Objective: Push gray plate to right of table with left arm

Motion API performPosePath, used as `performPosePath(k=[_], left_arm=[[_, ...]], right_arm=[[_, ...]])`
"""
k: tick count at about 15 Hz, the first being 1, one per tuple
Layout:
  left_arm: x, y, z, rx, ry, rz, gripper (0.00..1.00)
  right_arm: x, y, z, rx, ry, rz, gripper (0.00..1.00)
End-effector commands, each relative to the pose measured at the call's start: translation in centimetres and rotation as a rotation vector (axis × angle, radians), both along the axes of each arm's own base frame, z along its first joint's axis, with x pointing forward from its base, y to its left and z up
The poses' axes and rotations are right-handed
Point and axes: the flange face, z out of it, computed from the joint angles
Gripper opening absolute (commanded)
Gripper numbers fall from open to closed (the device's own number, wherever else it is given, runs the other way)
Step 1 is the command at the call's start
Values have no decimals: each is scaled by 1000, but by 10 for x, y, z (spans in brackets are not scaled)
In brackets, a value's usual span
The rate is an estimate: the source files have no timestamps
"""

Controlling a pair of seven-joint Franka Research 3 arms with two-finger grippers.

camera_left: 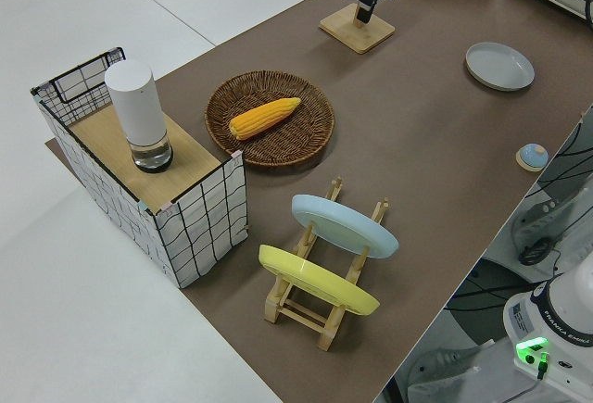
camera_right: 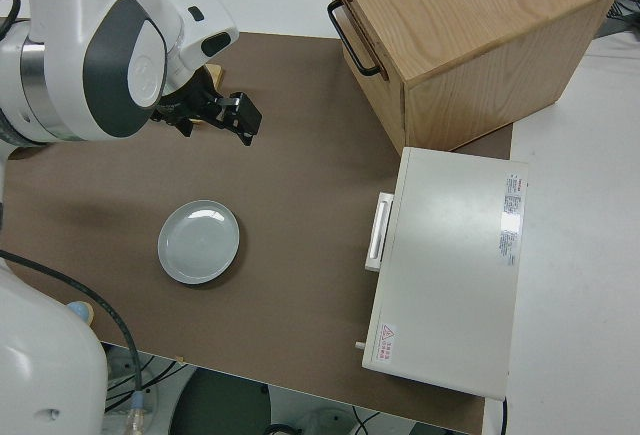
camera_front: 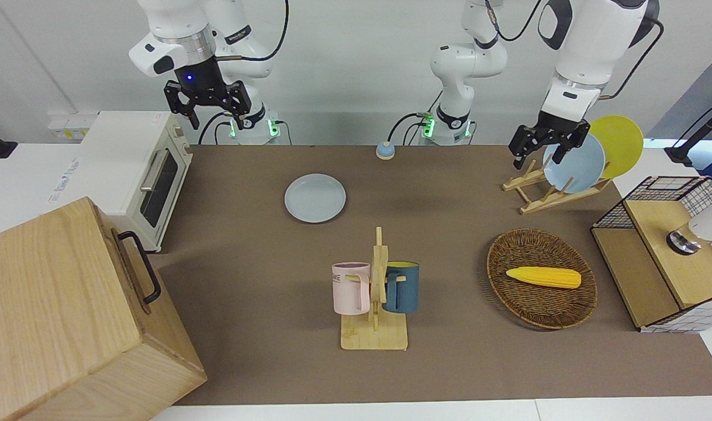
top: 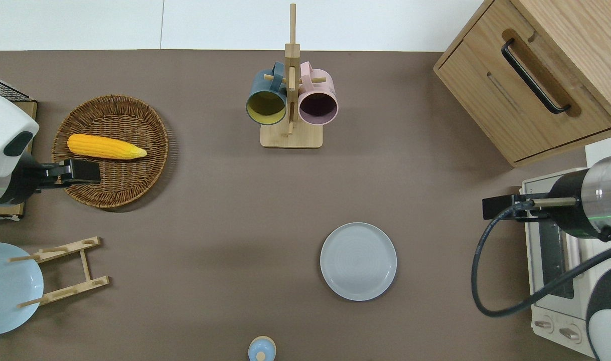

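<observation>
The round, shallow pale gray plate (top: 358, 261) is lying flat on the matte brown surface (top: 210, 225), toward the right arm's end but well short of the white toaster oven (camera_front: 135, 169); nothing is touching it, so the push is looking not yet begun. The left arm's black two-finger hand (camera_front: 548, 143) is hanging raised over the woven wicker basket (top: 112, 150), well apart from the plate, fingers spread open. The right arm is sitting parked, its hand (camera_front: 207, 99) also open.

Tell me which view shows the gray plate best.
The overhead view: the gray plate appears as a full circle, unobstructed, flat on the table. The front view shows it clearly too, foreshortened; the right side view shows it whole beside the arm; the left side view shows it small and distant.
</observation>
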Motion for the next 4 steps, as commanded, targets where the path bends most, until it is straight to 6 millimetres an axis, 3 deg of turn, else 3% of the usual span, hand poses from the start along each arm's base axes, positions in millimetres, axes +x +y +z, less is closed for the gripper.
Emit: performPosePath(k=[1,4], left_arm=[[3,7,16,20,-11,5,991],[3,8,15,13,-9,14,991]], right_arm=[[-8,0,0,9,3,-21,996],[-8,0,0,9,5,-21,996]])
